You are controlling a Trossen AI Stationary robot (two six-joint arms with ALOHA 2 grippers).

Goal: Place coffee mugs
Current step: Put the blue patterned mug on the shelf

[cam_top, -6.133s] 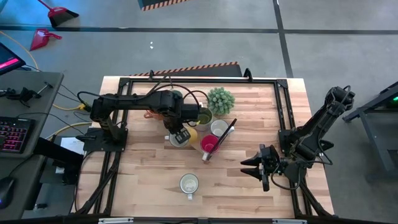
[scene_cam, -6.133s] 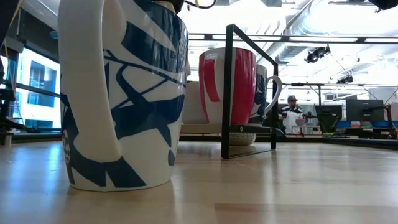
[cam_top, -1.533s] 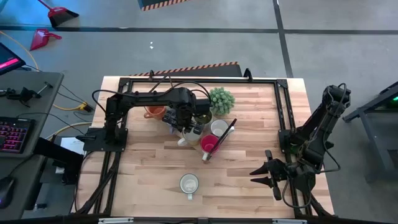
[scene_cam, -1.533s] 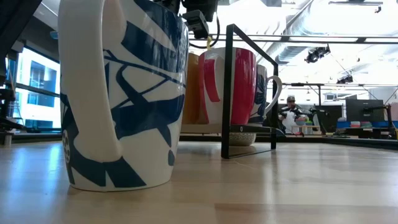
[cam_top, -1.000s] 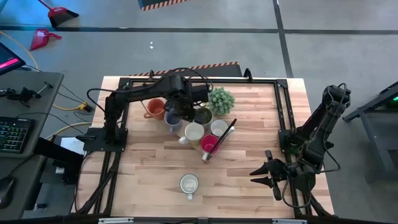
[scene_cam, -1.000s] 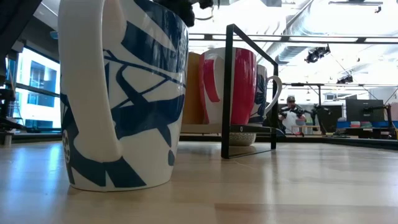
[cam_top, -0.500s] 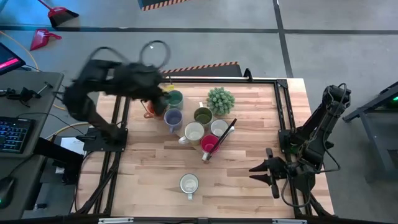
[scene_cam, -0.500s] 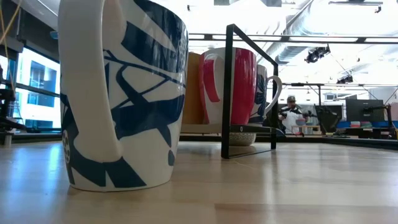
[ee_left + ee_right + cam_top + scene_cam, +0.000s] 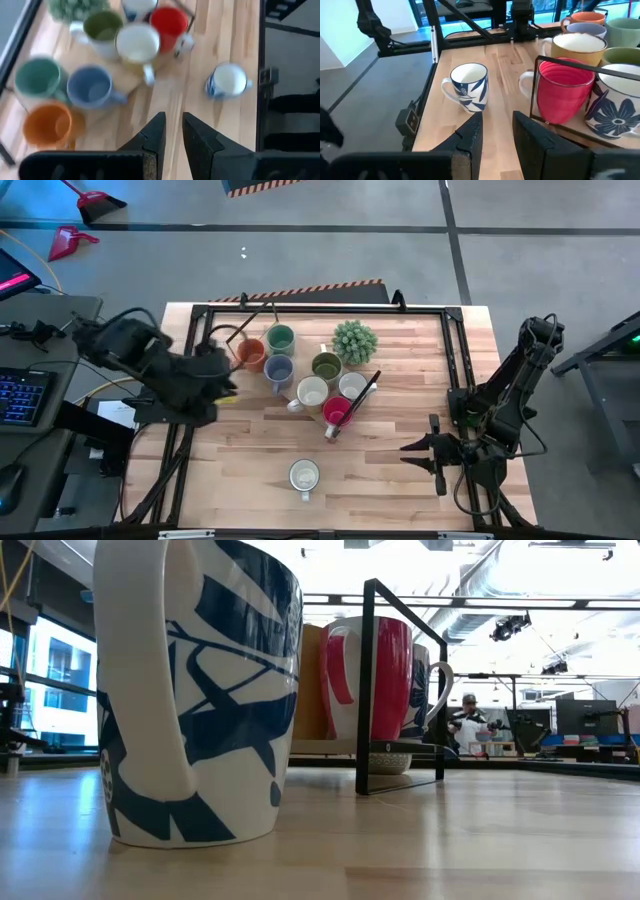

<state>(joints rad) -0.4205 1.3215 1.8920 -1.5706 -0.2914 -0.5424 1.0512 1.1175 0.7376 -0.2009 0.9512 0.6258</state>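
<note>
Several coffee mugs stand upright in a cluster at the table's middle: orange (image 9: 250, 355), green (image 9: 281, 338), blue-grey (image 9: 278, 368), olive (image 9: 326, 366), cream (image 9: 312, 392), white (image 9: 351, 385) and red-pink (image 9: 337, 413). A white mug with a blue pattern (image 9: 304, 475) stands alone nearer the front. My left gripper (image 9: 226, 380) hangs above the table's left edge, clear of the mugs; its fingers (image 9: 156, 137) stand a little apart with nothing between them. My right gripper (image 9: 420, 450) waits open at the right, pointing at the patterned mug (image 9: 467, 87).
A spiky green plant (image 9: 354, 340) stands behind the cluster. A thin black wire frame (image 9: 365, 392) leans by the red-pink mug (image 9: 565, 92). A black rail (image 9: 320, 308) borders the table. Bare wood lies around the patterned mug. A person (image 9: 465, 720) shows far behind.
My left gripper has pulled away from the mug cluster toward the table's left edge, rising and rolling as it went. The green mug, hidden under the arm before, now shows beside the orange one. The cream mug has moved a little to the right; the other mugs have kept still.
</note>
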